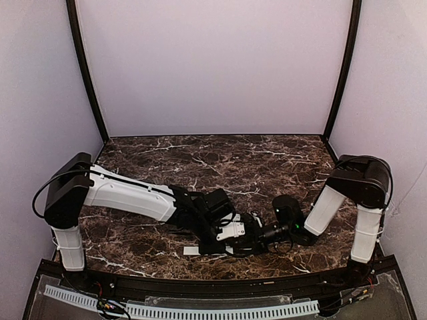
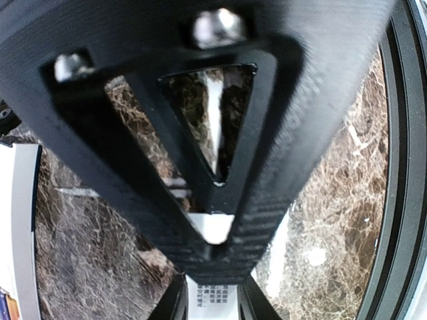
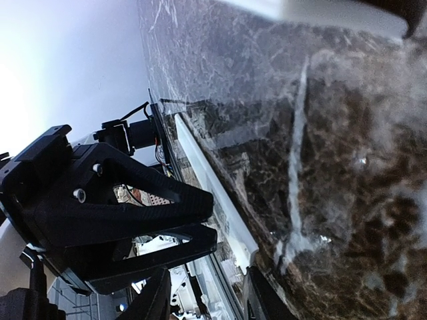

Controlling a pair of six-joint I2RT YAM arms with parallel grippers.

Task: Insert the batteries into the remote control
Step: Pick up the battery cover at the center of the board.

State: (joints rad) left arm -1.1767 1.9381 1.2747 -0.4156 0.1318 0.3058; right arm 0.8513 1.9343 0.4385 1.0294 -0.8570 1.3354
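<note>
The remote control (image 2: 213, 298) is a white bar with a printed label, and it sits between my left gripper's (image 2: 212, 283) two fingers, which are shut on its sides. In the right wrist view the remote (image 3: 210, 177) runs away along the table, with my left gripper (image 3: 211, 219) clamped beside it. My right gripper (image 3: 208, 273) is open and its gap is empty; the remote's near end lies by one of its fingers (image 3: 259, 293). In the top view both grippers, left (image 1: 232, 244) and right (image 1: 257, 235), meet tip to tip at the front centre. The batteries do not show.
A small flat white piece (image 1: 191, 251) lies on the dark marble table (image 1: 220, 160) just left of the grippers. The black front rail (image 1: 220, 283) runs close in front of them. White walls and black posts (image 1: 85, 73) enclose the table.
</note>
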